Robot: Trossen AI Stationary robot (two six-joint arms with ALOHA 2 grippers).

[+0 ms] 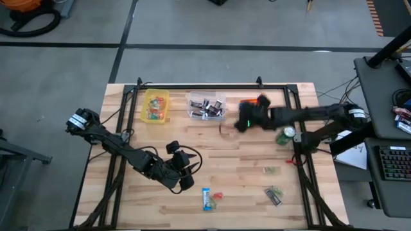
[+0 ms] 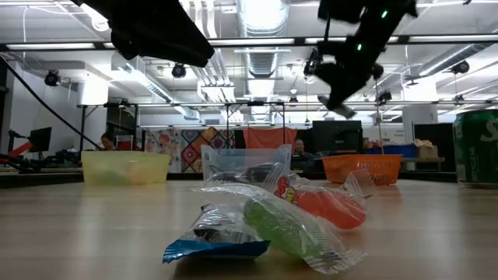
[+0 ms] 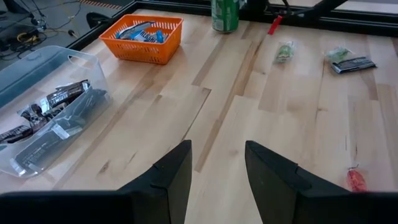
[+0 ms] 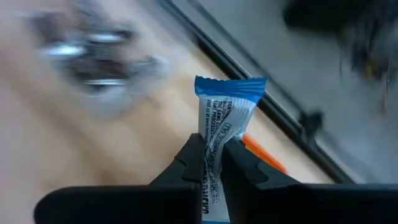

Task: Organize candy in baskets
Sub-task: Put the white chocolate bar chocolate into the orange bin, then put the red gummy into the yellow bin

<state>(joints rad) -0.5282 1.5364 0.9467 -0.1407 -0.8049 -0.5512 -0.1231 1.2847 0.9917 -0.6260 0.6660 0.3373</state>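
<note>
Blue-and-white candy bar [image 4: 224, 134] sits pinched in the right gripper's [image 4: 211, 163] closed jaws beside the orange basket [image 3: 142, 38] at the bench's far side, so release over it seems next, while the left gripper [image 3: 216, 171] waits open nearer.

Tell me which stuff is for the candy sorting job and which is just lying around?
For the job: yellow basket, clear basket, orange basket, blue-and-white bar in the right gripper, loose candy.
Just there: green can, left gripper, waiting.
</note>
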